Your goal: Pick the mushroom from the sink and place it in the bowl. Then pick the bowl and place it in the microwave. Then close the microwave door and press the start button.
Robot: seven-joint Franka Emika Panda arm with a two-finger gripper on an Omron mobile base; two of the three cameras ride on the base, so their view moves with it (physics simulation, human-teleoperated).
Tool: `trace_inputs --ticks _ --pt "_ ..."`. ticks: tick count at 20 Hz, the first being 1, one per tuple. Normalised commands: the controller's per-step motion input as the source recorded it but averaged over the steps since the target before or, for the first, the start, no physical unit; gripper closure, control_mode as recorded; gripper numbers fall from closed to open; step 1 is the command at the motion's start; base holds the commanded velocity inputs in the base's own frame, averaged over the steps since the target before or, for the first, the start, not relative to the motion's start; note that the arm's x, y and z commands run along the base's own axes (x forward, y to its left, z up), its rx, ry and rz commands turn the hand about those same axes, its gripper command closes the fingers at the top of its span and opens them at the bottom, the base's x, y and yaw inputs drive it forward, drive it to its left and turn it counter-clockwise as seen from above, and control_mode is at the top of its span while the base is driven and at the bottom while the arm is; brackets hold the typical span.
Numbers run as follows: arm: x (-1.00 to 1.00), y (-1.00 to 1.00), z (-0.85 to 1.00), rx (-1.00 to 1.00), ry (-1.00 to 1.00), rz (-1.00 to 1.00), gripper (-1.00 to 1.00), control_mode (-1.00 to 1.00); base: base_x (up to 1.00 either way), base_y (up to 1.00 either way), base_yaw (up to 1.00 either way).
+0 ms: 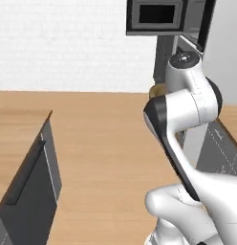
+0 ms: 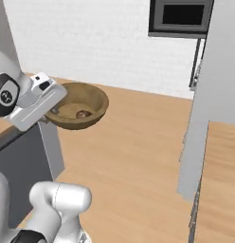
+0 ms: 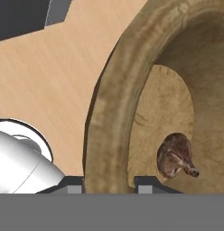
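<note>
Gripper point(image 3: 107, 184) clamps bowl point(image 2: 91, 102) rim (seemingly airborne); mushroom point(image 3: 176, 155) inside.

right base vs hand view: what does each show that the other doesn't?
Right base alone: the built-in black microwave with grey steel trim, high up against the white brick wall.
Hand view alone: the two dark fingertips straddling the bowl's rim.
Both: the wide round tan wooden bowl gripped by the hand, the small brown mushroom lying inside it, and the wood floor beneath.
</note>
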Motion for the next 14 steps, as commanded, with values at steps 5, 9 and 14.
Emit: trace_inputs --ticks 5,9,14 --pt "0.0 0.0 0.0 0.0 0.0 0.0 1.0 1.0 0.66 0.67 -0.79" --pt "0.0 0.0 0.0 0.0 0.0 0.0 1.0 1.0 0.66 0.73 -0.79" --pt "0.0 0.0 0.0 0.0 0.0 0.0 1.0 1.0 0.74 0.71 -0.76"
